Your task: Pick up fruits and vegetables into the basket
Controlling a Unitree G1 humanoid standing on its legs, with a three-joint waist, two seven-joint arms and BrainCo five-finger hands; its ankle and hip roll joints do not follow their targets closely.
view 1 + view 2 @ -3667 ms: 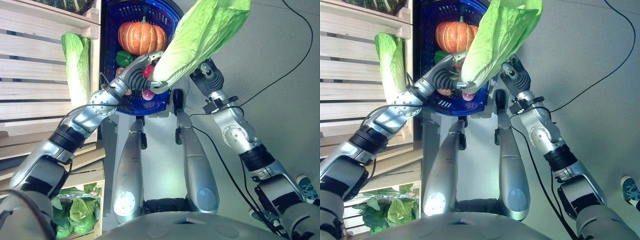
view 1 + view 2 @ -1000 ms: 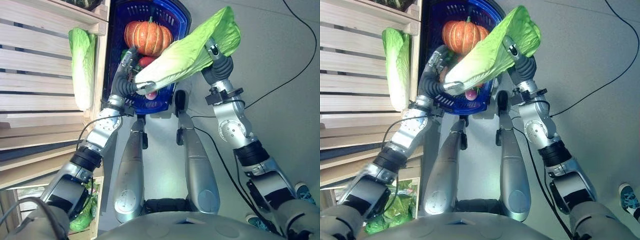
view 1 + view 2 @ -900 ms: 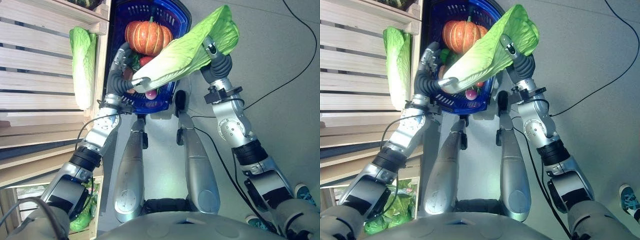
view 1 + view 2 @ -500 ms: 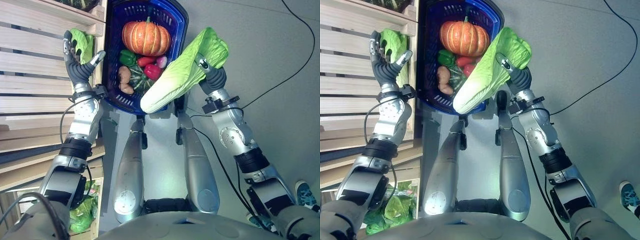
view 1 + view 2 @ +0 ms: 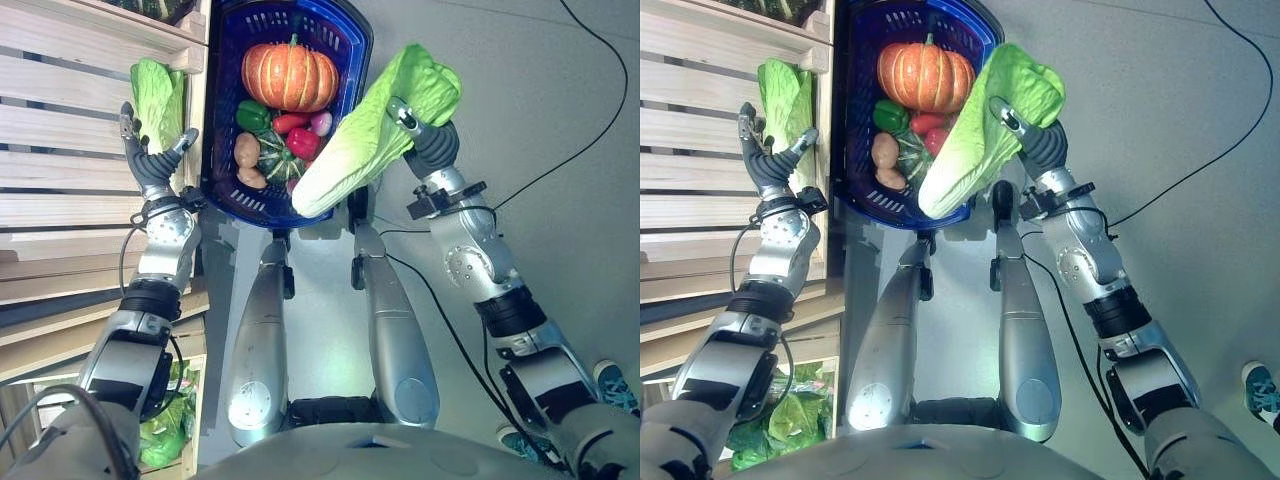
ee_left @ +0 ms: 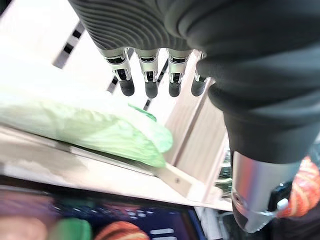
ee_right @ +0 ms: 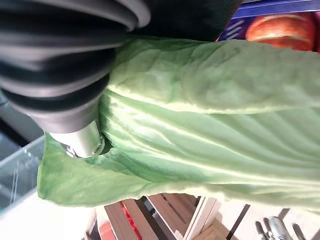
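cabbage (image 5: 375, 125) is gripped in the right hand (image 5: 425, 135), its pale base over the basket (image 5: 225, 190) rim. left hand (image 5: 150, 160) is spread and empty. next, lower it in and let go.

Basket (image 5: 222, 150) between shelf cabbage (image 5: 158, 92) and held cabbage (image 5: 375, 135).

I count two napa cabbages: one in my right robot hand (image 5: 425, 140) (image 5: 370, 135), one on the wooden shelf (image 5: 158, 90). One blue basket (image 5: 222, 150), one pumpkin (image 5: 290, 75), one green pepper (image 5: 252, 115), two potatoes (image 5: 247, 150).
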